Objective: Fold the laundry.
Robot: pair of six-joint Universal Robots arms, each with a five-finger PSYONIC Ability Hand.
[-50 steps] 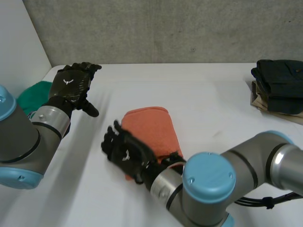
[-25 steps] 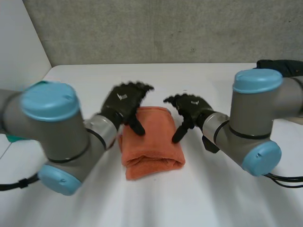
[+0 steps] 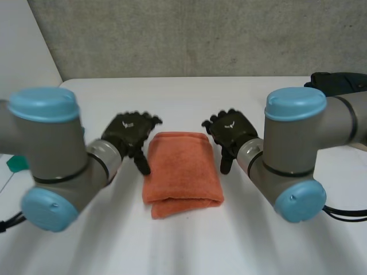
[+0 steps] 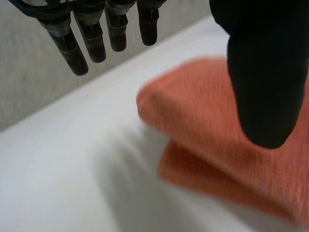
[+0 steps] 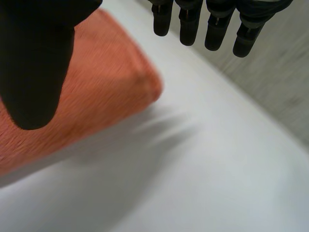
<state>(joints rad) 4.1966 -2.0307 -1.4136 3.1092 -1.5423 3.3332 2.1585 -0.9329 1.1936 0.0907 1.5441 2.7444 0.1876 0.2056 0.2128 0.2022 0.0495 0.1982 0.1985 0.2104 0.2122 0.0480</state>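
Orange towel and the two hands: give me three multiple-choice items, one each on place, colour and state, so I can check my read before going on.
1. Where are the hands relative to the orange folded terry towel?
A. Both on one side of it
B. One at each side of it
C. Both flat on top of it

2. What colour is the pile of cloth behind the right arm?
A. Dark, near black
B. Orange
C. White

3. What state are the hands in?
A. Both open
B. Left shut on the towel
C. Both shut on the towel

Answers:
1 B, as the head view shows the left hand by the towel's left edge and the right hand by its right edge.
2 A, as the pile looks almost black against the white table.
3 A, as each wrist view shows straight fingers with no cloth in them.
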